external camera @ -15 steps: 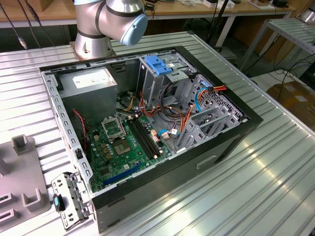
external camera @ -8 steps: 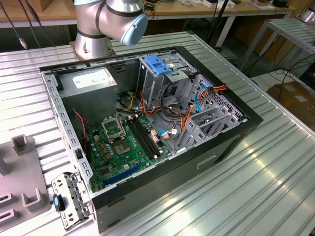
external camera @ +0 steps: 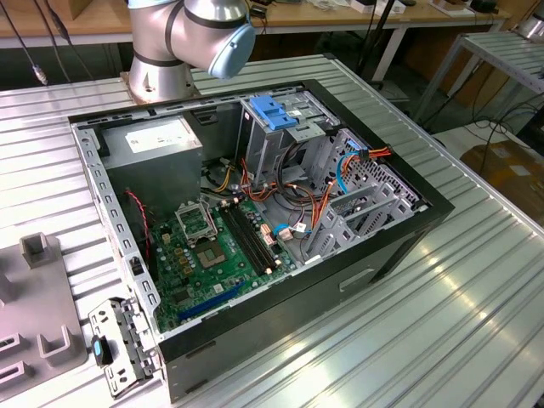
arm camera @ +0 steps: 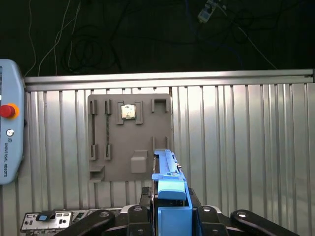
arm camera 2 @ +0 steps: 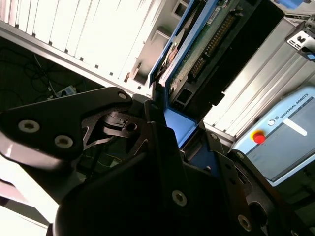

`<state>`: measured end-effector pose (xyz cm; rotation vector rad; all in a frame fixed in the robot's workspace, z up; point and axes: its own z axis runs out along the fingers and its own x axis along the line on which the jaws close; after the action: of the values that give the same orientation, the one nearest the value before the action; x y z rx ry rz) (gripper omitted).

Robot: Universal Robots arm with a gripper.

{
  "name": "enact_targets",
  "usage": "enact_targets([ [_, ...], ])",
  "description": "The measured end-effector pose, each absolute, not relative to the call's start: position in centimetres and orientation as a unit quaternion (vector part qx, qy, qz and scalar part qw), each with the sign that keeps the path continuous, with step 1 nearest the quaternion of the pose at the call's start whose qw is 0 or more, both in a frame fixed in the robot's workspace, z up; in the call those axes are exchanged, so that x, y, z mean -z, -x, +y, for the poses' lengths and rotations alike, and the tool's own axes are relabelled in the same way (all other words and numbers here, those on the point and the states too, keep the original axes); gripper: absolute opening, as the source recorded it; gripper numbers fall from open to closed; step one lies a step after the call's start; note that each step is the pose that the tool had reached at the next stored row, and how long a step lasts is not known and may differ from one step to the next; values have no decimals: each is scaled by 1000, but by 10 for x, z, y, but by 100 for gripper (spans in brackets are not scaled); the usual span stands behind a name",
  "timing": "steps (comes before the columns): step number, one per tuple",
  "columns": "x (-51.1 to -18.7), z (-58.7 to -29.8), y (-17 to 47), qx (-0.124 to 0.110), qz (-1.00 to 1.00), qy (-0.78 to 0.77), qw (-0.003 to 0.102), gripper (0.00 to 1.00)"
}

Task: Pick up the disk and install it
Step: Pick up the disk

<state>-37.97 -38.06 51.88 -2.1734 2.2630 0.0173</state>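
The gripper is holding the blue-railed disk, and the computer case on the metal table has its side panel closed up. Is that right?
Not quite. The computer case is open, not closed: the exterior view shows its motherboard and cables inside. The rest holds: the gripper grips the blue-railed disk, seen in both wrist views, and the case stands on the metal table.

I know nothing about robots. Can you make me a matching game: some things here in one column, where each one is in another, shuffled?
Things:
1. flat silver-grey metal disk with blue plastic side rails
2. flat green motherboard
3. small square silver processor chip
4. round red button

Places:
A. on the pale blue-grey control pendant
B. clamped between the black jaws
C. inside the open black computer case
D. in a recess of the flat grey plastic tray

Pairs: 1-B, 2-C, 3-D, 4-A.
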Motion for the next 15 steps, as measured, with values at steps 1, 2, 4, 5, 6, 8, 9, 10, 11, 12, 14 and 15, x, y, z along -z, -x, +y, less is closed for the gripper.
enact_targets([
  [1, -519, -381, 379, -5, 721, 693, 2, 37],
  [2, -519, -381, 378, -5, 721, 693, 2, 37],
  [4, -519, -381, 376, -5, 721, 693, 2, 37],
  [5, -519, -381, 376, -5, 721, 693, 2, 37],
  [6, -519, -381, 375, -5, 721, 693, 2, 37],
  [8, -519, -381, 374, -5, 721, 693, 2, 37],
  [9, -519, -381, 373, -5, 721, 693, 2, 37],
  [10, -519, -381, 373, -5, 721, 693, 2, 37],
  [11, -519, -381, 372, -6, 721, 693, 2, 37],
  [12, -519, -381, 371, -5, 721, 693, 2, 37],
  [14, -519, -381, 370, -5, 721, 693, 2, 37],
  [15, -519, -381, 370, -5, 721, 693, 2, 37],
])
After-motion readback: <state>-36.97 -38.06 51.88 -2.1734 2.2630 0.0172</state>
